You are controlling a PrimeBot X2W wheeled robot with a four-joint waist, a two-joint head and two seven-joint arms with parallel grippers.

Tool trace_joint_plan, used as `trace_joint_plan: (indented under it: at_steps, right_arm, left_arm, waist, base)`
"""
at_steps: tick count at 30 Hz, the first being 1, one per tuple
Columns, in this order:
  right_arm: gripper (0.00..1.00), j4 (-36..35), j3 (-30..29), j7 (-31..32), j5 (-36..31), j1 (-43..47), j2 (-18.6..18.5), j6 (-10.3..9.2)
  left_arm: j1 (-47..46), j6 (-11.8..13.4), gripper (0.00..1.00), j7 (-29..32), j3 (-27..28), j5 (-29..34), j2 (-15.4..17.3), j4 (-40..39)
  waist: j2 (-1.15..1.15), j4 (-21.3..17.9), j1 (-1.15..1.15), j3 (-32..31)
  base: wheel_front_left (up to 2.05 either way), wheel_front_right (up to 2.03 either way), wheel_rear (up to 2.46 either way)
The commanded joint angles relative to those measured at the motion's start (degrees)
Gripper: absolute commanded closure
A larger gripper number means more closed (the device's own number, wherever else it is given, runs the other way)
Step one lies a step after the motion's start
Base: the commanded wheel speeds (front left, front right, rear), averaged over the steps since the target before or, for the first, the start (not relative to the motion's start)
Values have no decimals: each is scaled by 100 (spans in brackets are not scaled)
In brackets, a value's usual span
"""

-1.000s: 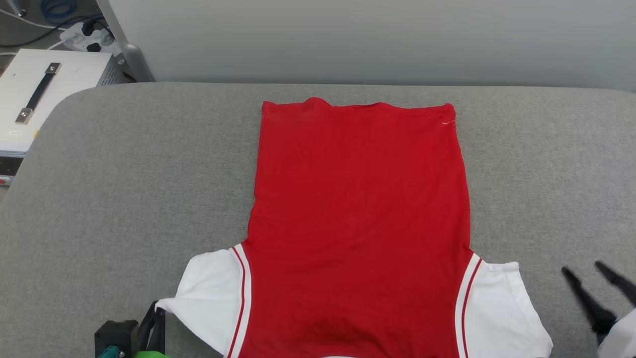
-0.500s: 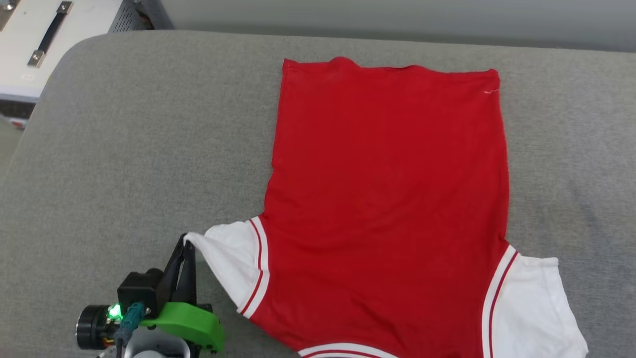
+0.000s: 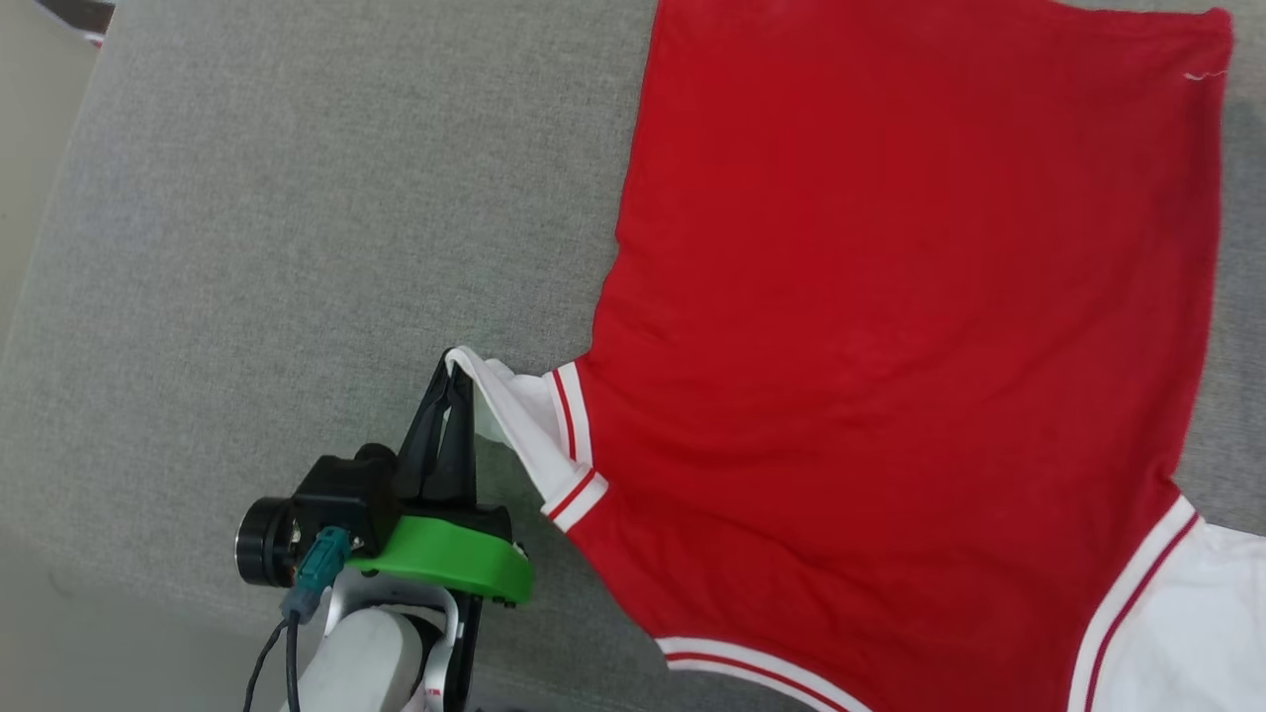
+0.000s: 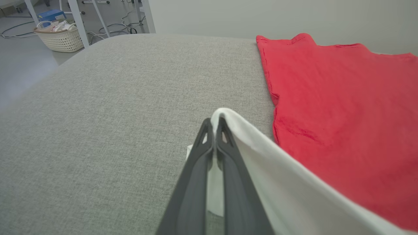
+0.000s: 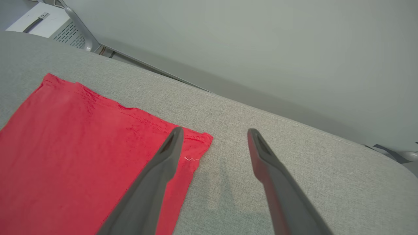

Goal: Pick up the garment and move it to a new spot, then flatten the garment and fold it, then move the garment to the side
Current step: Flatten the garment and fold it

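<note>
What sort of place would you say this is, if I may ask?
Probably a robotics lab: cables trail across the floor near a laundry basket, and a vented white equipment case stands beyond the grey padded table.

Reading as a robotics test lab, not a home. A grey fabric-padded desk [image 4: 98,130] is standing against a bare pale wall [image 5: 228,39]. Loose cables [image 4: 112,28] are trailing over a smooth grey floor [image 4: 26,65] beside metal frame legs [image 4: 77,23]. A white woven laundry basket [image 4: 60,40] is sitting on that floor, with a blue box [image 4: 52,14] behind it. A white equipment case [image 5: 55,27] with a strap handle and vent slots is sitting just past the desk's far corner.
</note>
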Motion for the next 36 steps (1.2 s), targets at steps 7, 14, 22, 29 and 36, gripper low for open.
trace_joint_plan:
  at_steps: [7,14,22,29,36]
  right_arm:
    - [0,702,537,1388,147,-656,69,-3]
    - [0,1076,865,1805,-58,-467,-2,-3]
    - [100,1015,900,1882,14,-193,-221,-3]
    - [100,1000,853,1542,-65,-352,-113,-3]
    - [100,1027,910,920,111,-396,80,-3]
  left_arm:
    - [-203,-472,100,-34,448,449,-480,80]
    - [-265,-800,100,-34,761,717,-766,142]
    - [-262,-1007,100,-34,1023,896,-906,194]
    - [-204,-1090,100,-34,1174,1000,-943,212]
    - [-15,-1134,100,-34,1327,1088,-953,311]
  waist:
    - [0,650,-1,934]
    - [0,715,-1,1110]
    - [0,682,-1,1099]
    - [0,548,-1,861]
    - [0,331,-1,322]
  base:
    - [0,0,0]
    - [0,0,0]
    - [0,0,0]
    - [0,0,0]
    - [0,0,0]
